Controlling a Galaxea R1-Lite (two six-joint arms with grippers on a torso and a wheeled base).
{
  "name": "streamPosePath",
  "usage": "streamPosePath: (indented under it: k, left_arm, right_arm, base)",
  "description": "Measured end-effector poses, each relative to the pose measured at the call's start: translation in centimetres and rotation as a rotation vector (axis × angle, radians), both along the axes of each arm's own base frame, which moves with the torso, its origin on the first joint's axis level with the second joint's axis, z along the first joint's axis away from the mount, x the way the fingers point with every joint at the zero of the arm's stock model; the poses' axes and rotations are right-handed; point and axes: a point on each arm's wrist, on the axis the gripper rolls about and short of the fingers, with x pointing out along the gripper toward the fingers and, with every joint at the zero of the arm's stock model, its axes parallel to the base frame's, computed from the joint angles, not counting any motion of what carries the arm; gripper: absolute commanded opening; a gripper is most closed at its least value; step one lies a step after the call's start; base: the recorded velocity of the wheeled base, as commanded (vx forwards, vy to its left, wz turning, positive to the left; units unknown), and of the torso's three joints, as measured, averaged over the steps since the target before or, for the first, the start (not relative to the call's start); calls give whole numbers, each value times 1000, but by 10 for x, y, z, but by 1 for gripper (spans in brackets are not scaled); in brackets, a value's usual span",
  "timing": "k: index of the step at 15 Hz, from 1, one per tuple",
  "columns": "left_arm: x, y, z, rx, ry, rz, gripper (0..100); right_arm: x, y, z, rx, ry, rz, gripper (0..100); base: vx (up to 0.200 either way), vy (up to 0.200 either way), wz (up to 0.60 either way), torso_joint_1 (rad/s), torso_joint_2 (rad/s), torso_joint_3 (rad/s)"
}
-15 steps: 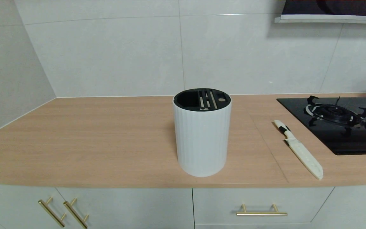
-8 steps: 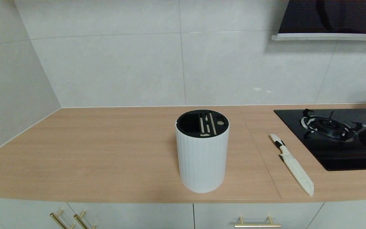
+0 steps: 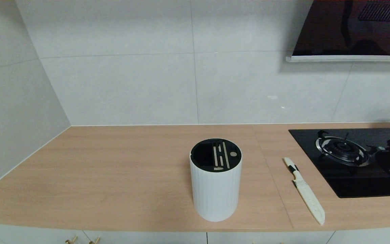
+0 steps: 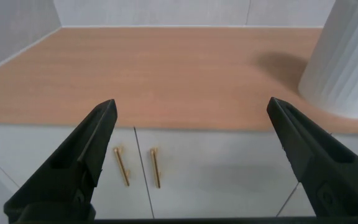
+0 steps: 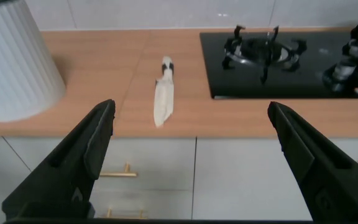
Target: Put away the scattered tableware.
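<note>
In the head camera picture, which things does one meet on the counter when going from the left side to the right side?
white ribbed holder → knife → black gas stove

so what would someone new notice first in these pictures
A tall white ribbed holder with a black slotted top stands on the wooden counter, near its front edge. To its right a cream knife lies flat, apart from the holder, beside the black gas hob.
</note>
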Motion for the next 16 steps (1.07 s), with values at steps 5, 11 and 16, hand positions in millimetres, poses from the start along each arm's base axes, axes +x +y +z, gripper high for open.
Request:
streamPosePath:
  k: [5,11,16]
  left_arm:
    - [0,0,0,0,1,-1,100]
    - [0,0,0,0,0,0,100]
    - [0,0,0,0,0,0,100]
  right_arm:
    - [0,0,0,0,0,0,100]
    - [0,0,0,-2,0,2,100]
    - [0,0,0,-11,0,7,100]
  base:
    - [0,0,0,88,-177,-90]
    - [0,0,0,0,0,0]
    - [0,0,0,0,0,0]
